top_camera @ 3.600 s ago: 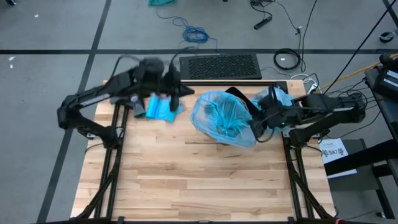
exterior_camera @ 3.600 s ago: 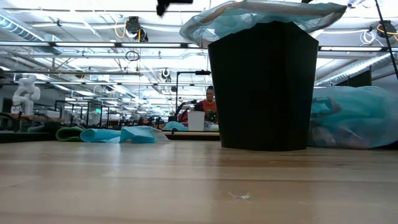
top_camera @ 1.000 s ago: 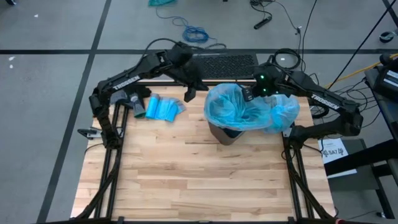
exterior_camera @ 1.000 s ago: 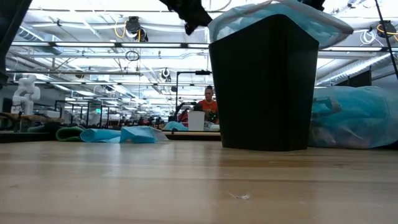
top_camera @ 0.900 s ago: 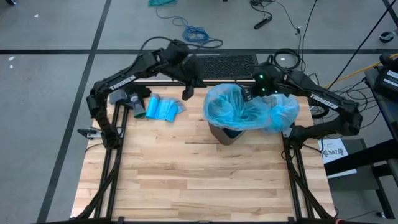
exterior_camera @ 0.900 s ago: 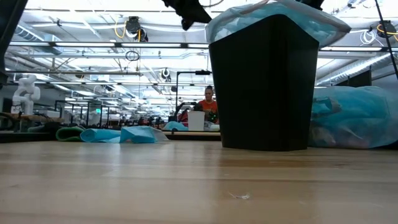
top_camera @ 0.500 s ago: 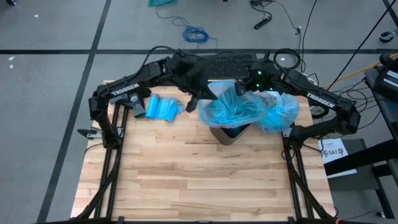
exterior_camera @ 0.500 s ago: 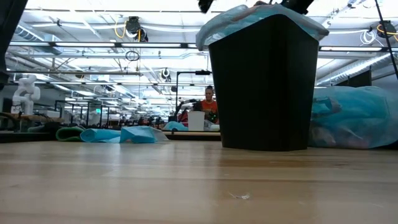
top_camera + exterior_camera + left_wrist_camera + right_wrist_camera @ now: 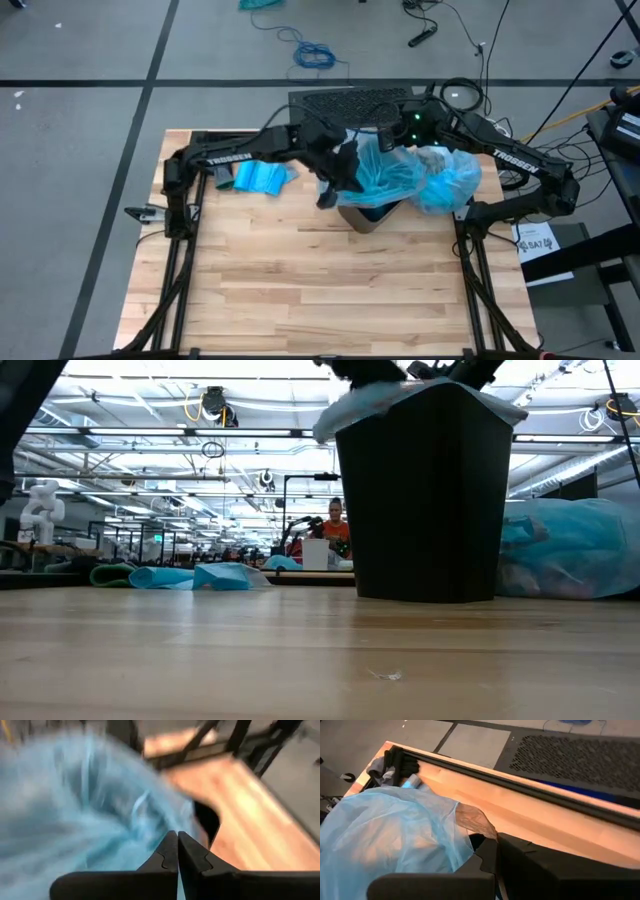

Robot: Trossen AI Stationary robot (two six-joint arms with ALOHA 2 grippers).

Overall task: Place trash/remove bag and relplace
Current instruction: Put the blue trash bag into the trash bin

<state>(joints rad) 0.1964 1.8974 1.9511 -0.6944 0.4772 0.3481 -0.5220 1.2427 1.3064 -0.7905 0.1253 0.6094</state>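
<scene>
Pincers of both arms meet over the black bin (image 9: 425, 495) at the back of the wooden worktop (image 9: 300, 270). The left pincer (image 9: 330, 190) is clenched, pressed against the pale blue liner (image 9: 385, 175) at the bin's left rim; whether it pinches film cannot be told. The right pincer (image 9: 496, 851) is clenched on the liner's far edge. A full blue bag (image 9: 448, 178) lies just right of the bin. Folded blue bags (image 9: 258, 177) lie well left. A small pale scrap is visible on the worktop in front of the bin.
</scene>
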